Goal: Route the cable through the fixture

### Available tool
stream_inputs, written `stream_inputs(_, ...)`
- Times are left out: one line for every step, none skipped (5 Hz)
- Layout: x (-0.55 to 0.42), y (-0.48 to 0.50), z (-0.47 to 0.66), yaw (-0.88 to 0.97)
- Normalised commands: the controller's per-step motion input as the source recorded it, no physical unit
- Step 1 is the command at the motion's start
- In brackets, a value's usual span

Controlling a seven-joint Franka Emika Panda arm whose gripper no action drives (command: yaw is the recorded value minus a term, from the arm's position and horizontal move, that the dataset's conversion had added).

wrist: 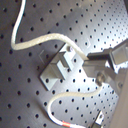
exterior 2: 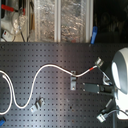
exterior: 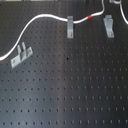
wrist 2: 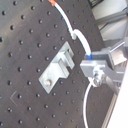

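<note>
The cable (exterior 2: 46, 67) is a thin white cord that loops across the black perforated board to the middle metal clip (exterior 2: 74, 80). Its red band (exterior 2: 92, 66) lies just beyond that clip. In the first exterior view the cable (exterior: 45, 16) rests at the top of the middle clip (exterior: 70, 27), with the red band (exterior: 90, 16) to the first exterior view's right. My gripper (wrist 2: 95, 67) is beside the right-hand clip and shut on the cable (wrist 2: 80, 39). The first wrist view shows the gripper (wrist: 98, 62), the clip (wrist: 59, 69) and the cable (wrist: 45, 41) running past it.
Other metal clips are bolted to the board: one at the first exterior view's left (exterior: 21, 55) and one at its right (exterior: 108, 25). The white arm (exterior 2: 120, 70) fills the second exterior view's right. Shelves with clutter (exterior 2: 45, 20) stand behind the board.
</note>
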Motion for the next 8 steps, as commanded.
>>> stream_inputs(0.196, -0.073, 0.2, -0.55)
stream_inputs(0.021, -0.126, 0.1, -0.25)
stream_inputs(0.0, 0.0, 0.03, 0.0)
stream_inputs(-0.338, -0.159, 0.33, 0.74)
stream_inputs(-0.334, -0.162, 0.22, 0.67)
stream_inputs(-0.011, -0.001, 0.0, 0.0)
stream_inputs(-0.246, -0.005, -0.03, 0.06)
stream_inputs(-0.002, -0.019, -0.37, 0.0)
